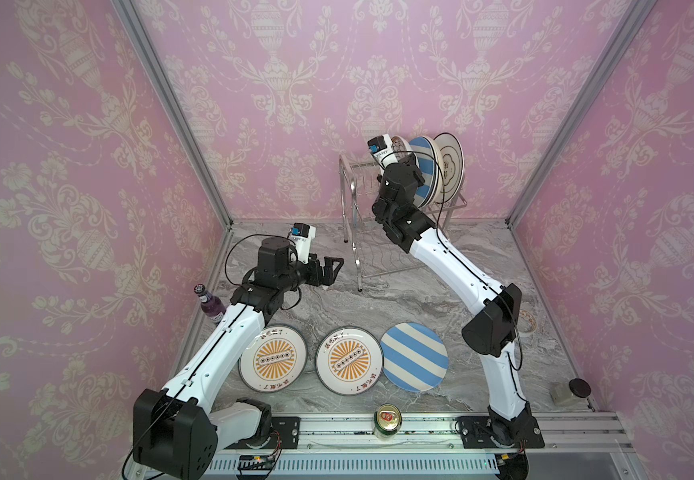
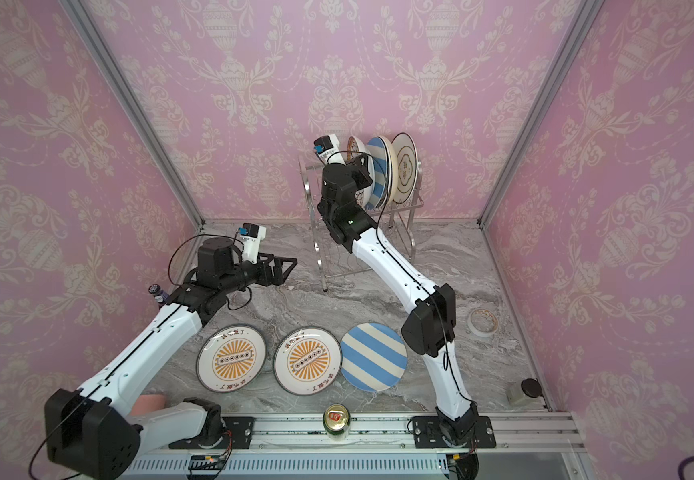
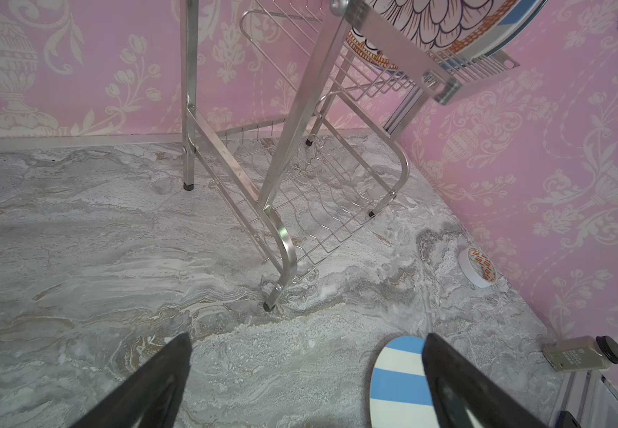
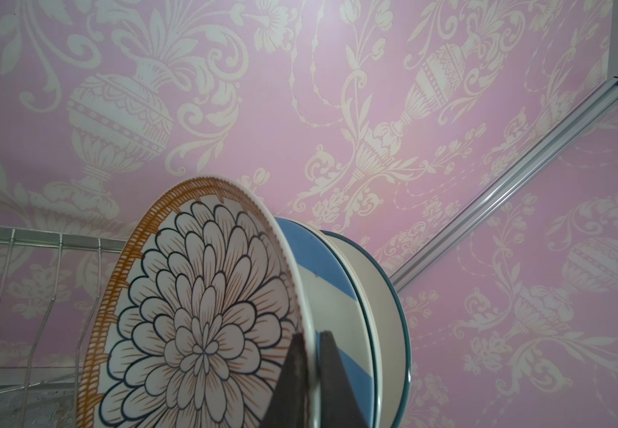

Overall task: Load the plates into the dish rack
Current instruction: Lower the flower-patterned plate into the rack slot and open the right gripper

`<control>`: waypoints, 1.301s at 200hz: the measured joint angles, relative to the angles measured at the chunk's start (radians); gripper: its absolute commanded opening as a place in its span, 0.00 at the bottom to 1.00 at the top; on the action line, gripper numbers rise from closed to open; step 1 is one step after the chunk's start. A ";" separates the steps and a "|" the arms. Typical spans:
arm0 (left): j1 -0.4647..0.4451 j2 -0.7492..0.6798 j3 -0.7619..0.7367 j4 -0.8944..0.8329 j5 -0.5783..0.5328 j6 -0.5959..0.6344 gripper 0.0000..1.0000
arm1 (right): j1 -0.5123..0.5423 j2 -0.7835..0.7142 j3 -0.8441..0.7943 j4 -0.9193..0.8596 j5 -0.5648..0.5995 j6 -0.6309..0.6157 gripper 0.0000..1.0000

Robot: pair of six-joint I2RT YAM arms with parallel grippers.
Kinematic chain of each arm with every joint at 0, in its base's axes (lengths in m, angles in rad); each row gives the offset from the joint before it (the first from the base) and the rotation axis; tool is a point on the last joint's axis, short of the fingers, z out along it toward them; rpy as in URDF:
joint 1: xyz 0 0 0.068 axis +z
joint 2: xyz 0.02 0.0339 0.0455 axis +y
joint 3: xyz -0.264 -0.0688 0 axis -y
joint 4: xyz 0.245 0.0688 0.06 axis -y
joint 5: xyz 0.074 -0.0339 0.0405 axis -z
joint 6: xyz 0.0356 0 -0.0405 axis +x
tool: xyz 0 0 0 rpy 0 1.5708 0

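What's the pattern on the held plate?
The floral plate: black petal outlines, orange rim. Best in right wrist view.

Clock positions refer to the top views, with 12 o'clock at the back wall.

1. Tabletop (image 1: 399,299): grey marble-pattern surface, enclosed on three sides by pink wallpaper (image 1: 295,83) with a cream urn-and-scroll print.
2. Purple bottle (image 1: 209,305): stands at 9 o'clock, at the table edge, capped.
3. Drink can (image 1: 387,420): stands upright at 6 o'clock, on the aluminium rail (image 1: 578,428) along the front edge; gold top, pull tab intact.
4. Tape roll (image 2: 482,322): lies flat at 3 o'clock, near the wall.
5. Small beige bottle (image 1: 570,390): stands upright at 4 o'clock, in the front corner; black cap.
6. Pink object (image 2: 150,405): at 7 o'clock, mostly hidden; type cannot be determined.
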 measured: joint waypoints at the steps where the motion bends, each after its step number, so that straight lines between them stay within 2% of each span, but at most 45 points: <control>1: 0.000 0.000 0.000 0.000 0.000 0.000 0.99 | 0.000 0.000 -0.001 -0.003 0.000 0.004 0.00; 44: 0.001 0.000 0.000 0.000 0.003 0.000 0.99 | -0.007 -0.002 -0.023 -0.055 -0.023 0.081 0.00; 148: 0.012 0.000 0.000 -0.003 0.003 0.000 0.99 | -0.018 -0.002 -0.023 -0.064 -0.027 0.106 0.00; 157: 0.012 0.000 0.000 -0.003 0.003 0.000 0.99 | -0.021 -0.002 -0.023 -0.069 -0.031 0.110 0.05; 180: 0.013 0.000 0.000 -0.003 0.003 0.000 0.99 | -0.027 0.000 -0.021 -0.075 -0.042 0.126 0.07; 193: 0.013 0.000 0.000 -0.003 0.003 0.000 0.99 | -0.030 0.003 -0.014 -0.078 -0.046 0.136 0.15; 220: 0.018 0.000 0.000 -0.003 0.003 0.000 0.99 | -0.037 0.031 0.020 -0.075 -0.072 0.161 0.16; 233: 0.019 0.000 0.000 -0.003 0.003 0.000 0.99 | -0.039 0.044 0.030 -0.074 -0.078 0.169 0.25; 260: 0.019 0.000 0.000 -0.003 0.003 0.000 0.99 | -0.042 0.055 0.039 -0.074 -0.080 0.177 0.27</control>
